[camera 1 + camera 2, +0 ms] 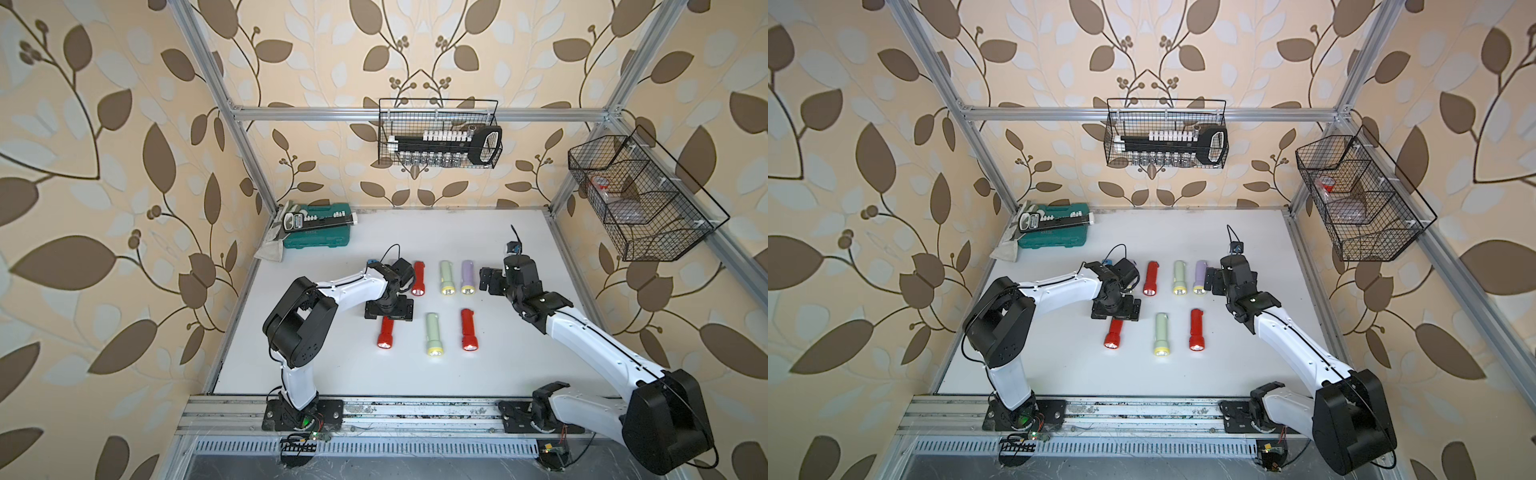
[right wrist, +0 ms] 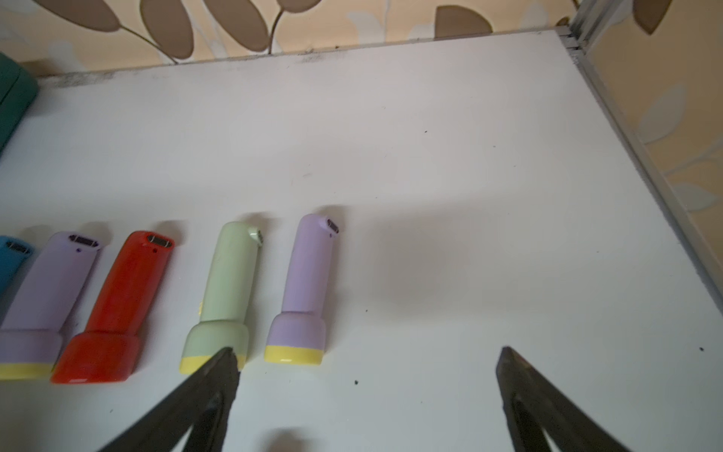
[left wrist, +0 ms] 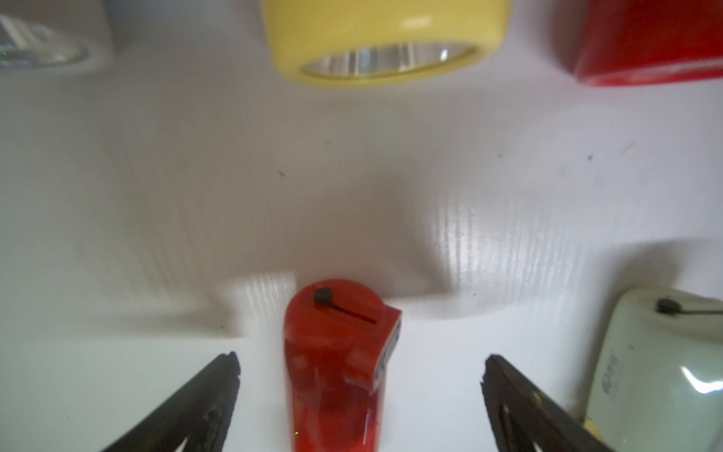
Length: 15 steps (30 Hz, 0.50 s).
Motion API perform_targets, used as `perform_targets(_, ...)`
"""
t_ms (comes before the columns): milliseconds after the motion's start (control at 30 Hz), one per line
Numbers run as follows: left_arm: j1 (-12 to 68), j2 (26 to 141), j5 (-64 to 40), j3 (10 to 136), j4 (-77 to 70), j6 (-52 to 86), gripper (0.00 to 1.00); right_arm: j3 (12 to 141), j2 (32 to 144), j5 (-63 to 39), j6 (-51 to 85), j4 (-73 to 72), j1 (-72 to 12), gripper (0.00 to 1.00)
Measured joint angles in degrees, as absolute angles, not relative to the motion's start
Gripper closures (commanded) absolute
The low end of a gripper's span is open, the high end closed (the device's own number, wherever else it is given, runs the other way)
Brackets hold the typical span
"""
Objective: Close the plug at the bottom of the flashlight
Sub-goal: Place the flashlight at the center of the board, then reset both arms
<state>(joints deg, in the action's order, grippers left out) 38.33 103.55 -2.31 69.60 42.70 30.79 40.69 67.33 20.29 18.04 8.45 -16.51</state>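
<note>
Left gripper: jaws wide, holding nothing, straddling the tail of the red flashlight without touching it. Flashlight: flat on the table, front row, nearest the left arm; long axis runs between the jaws, lens toward the robot, tail under the gripper. Right gripper: wide, empty, well apart, beside the purple flashlight.

I can read nothing for certain. My left wrist view shows a dark printed mark on the pale green flashlight, too blurred to make out. In a top view the green tool case carries faint lettering on its front, too small to read.
</note>
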Motion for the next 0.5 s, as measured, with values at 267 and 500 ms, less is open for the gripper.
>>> perform_targets(267,38.3,95.1,6.7,77.0,44.8,25.4,0.01,37.4,72.6,30.7,12.5,-1.8,-12.0,0.02)
perform_targets(500,32.9,85.7,13.7,77.4,37.8,15.1,0.01,31.7,79.2,32.8,7.0,-16.4,-10.0,0.02)
